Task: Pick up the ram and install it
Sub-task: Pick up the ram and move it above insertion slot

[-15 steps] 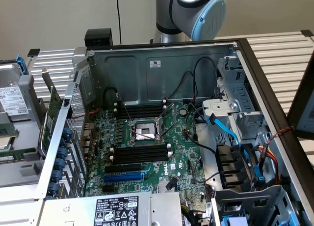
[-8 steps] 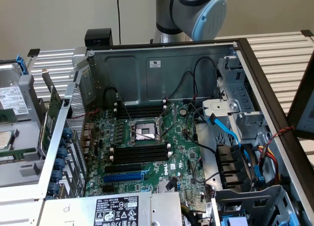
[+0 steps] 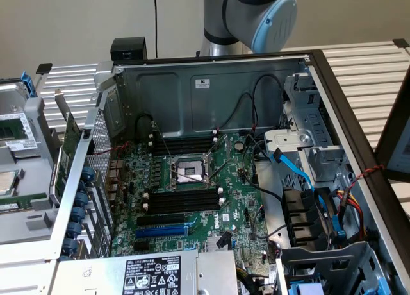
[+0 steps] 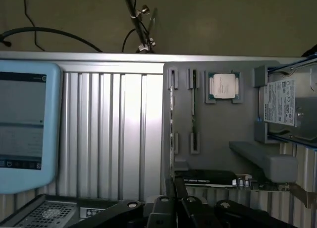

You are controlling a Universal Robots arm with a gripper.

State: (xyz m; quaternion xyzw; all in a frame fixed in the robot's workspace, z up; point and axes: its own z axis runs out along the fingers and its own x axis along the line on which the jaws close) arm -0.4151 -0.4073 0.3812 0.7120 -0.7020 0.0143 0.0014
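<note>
Wrist view — gripper (image 4: 174, 188) pressed nearly together over the ram (image 4: 172, 114), which hangs edge-on above a grey tray (image 4: 223, 131) — hold on it confirmed.

The case (image 3: 192, 102) is matt grey sheet metal; the table (image 4: 114, 134) ribbed, satin metal.

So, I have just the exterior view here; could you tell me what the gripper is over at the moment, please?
Observer: The gripper is shut and sits over a grey tray, right at one end of the ram, which hangs from it clear of the tray's holders. It grips the stick.
Operator: Thank you. Is anything else lying on that tray?
Observer: Yes, a processor lies flat in a recess a little way from the ram, with a hard drive beyond it.
</note>
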